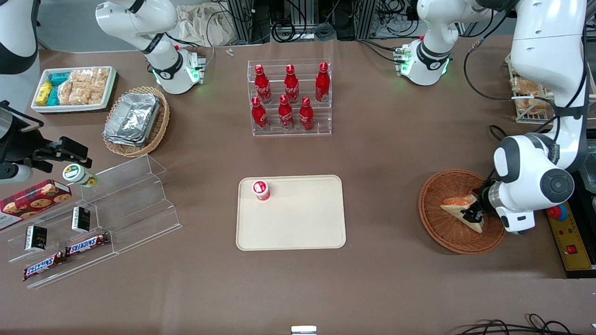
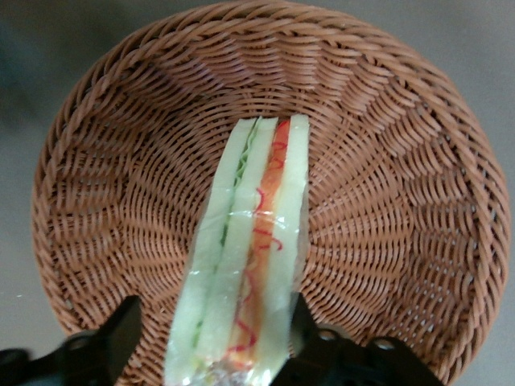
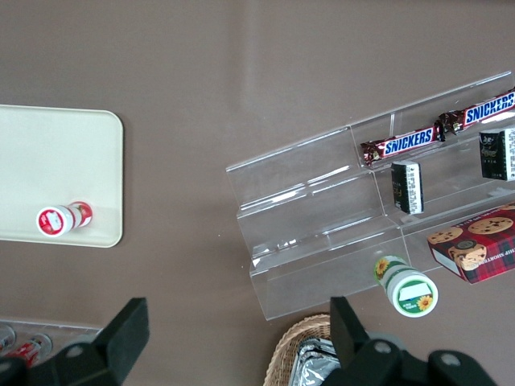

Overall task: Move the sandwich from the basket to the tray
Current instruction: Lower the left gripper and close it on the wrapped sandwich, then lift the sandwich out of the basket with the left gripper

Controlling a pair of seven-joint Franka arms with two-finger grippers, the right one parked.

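Observation:
The sandwich (image 1: 458, 204) (image 2: 249, 241), a wrapped wedge of pale bread with orange and green layers, stands on edge in the round reddish-brown wicker basket (image 1: 442, 232) (image 2: 386, 201) toward the working arm's end of the table. My left gripper (image 1: 474, 214) (image 2: 216, 326) is lowered into the basket and is open, straddling the sandwich's end. One finger (image 2: 304, 334) touches the wrapper; the other finger (image 2: 125, 326) stands a little apart from it. The cream tray (image 1: 298, 223) (image 3: 56, 161) lies flat at the table's middle, well away toward the parked arm.
A small red-and-white bottle (image 1: 261, 190) (image 3: 63, 219) stands on the tray's corner. A rack of red cola bottles (image 1: 289, 97) is farther from the front camera. A clear acrylic shelf (image 1: 116, 209) with snacks and a tan basket of foil trays (image 1: 135, 118) lie toward the parked arm.

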